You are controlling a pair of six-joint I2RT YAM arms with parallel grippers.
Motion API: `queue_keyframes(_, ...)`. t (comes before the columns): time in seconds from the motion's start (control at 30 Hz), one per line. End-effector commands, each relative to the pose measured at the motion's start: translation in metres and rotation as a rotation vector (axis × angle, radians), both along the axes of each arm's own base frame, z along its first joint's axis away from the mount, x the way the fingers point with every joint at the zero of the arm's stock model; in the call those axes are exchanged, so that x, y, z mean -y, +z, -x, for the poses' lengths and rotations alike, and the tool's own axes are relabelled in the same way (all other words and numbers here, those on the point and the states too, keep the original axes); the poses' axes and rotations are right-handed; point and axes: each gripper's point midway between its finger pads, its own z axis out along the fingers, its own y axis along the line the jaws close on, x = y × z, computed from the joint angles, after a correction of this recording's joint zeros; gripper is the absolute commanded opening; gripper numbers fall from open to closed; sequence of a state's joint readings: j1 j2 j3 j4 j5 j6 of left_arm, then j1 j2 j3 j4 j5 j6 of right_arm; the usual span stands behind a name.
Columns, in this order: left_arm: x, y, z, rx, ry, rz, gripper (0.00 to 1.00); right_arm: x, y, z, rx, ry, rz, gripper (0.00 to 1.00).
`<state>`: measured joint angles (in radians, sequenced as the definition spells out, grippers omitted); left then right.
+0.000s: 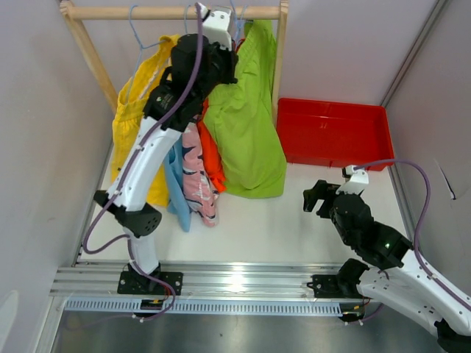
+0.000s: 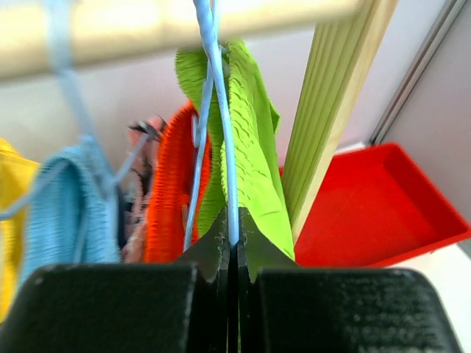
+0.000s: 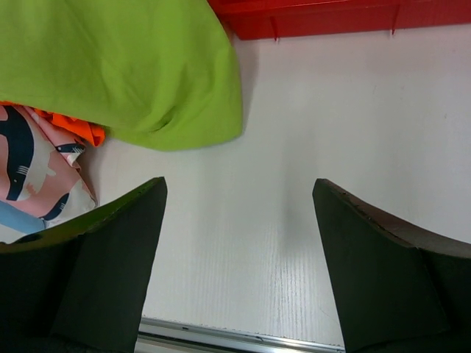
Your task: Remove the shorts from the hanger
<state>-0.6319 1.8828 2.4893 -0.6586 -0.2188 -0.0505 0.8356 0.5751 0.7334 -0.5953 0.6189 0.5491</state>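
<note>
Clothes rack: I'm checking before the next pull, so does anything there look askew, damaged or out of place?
Nothing looks spilled or damaged. The one oddity: the lime green shorts hang bunched on their blue hanger, crowded against the rack's right post, with the left gripper shut on the hanger wire.

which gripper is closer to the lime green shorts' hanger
Left. The left gripper is shut on the blue hanger; the right gripper hangs open low over the table, far from it.

We overlook the whole desk (image 1: 294, 213) from above and behind; left wrist faces the rail (image 2: 147, 29) at close range, right wrist looks down; all share the lime green shorts (image 3: 110, 66).
</note>
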Motion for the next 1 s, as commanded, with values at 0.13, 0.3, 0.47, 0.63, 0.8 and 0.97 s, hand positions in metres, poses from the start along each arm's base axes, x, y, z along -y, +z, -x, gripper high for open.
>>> queue_keyframes(0.13,-0.062,0.131,0.082,0.279,-0.003,0.174,0.00,-0.005,0.044,-0.007,0.081,-0.006,-0.073,0.86)
queue_keyframes(0.3,-0.069,0.141,0.120,0.277,-0.094,0.183,0.00,-0.003,0.058,-0.004,0.103,0.002,-0.092,0.86)
queue_keyframes(0.47,-0.073,0.113,0.161,0.166,-0.207,0.154,0.00,-0.016,0.098,0.002,0.190,0.135,-0.090,0.87)
queue_keyframes(0.63,-0.097,0.087,0.215,0.125,-0.275,0.120,0.00,-0.046,0.151,0.013,0.309,0.338,-0.121,0.88)
queue_keyframes(0.8,-0.110,0.075,0.256,0.083,-0.355,0.073,0.00,-0.059,0.202,0.014,0.412,0.421,-0.092,0.88)
queue_keyframes(0.97,-0.107,0.056,0.290,0.073,-0.487,0.068,0.00,-0.083,0.238,0.015,0.481,0.525,-0.096,0.89)
